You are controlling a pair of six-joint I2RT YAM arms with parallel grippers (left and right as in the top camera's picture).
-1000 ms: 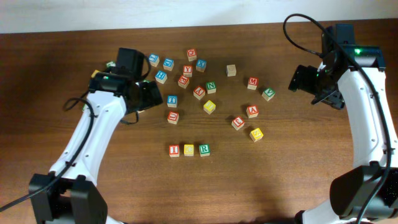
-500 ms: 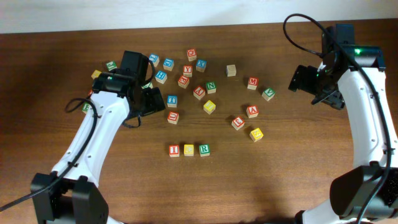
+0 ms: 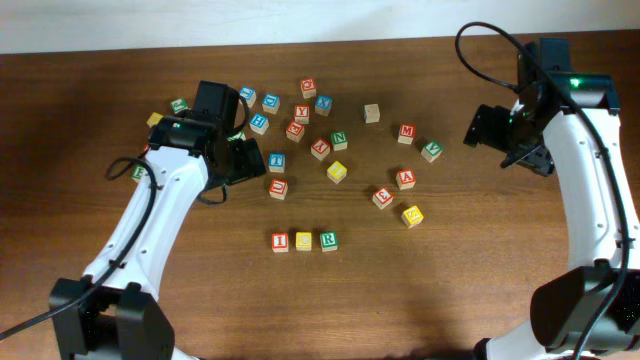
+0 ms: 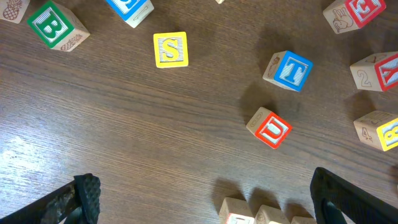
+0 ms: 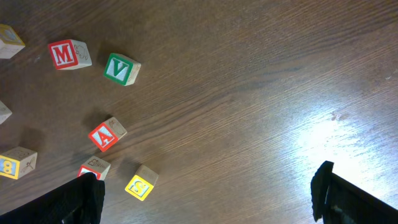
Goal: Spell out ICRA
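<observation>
Three blocks stand in a row at the table's front middle: red I (image 3: 280,241), a yellow block (image 3: 304,241) and green R (image 3: 328,241). Their tops show at the bottom edge of the left wrist view (image 4: 239,212). A red A block (image 3: 405,179) lies right of centre and also shows in the right wrist view (image 5: 106,135). My left gripper (image 3: 238,162) (image 4: 205,205) is open and empty, above the table left of the blue T (image 4: 288,70) and red U (image 4: 270,127). My right gripper (image 3: 503,138) (image 5: 208,199) is open and empty, far right of the A.
Several loose letter blocks are scattered across the back middle. Near the A are a green V (image 5: 121,68), a red M (image 5: 68,54) and a yellow S (image 5: 140,183). Another yellow S (image 4: 170,49) and a green B (image 4: 56,25) lie at far left.
My left arm shifted slightly toward the front, uncovering blocks at the far left, then held still. The right arm and the row of three blocks have not moved.
</observation>
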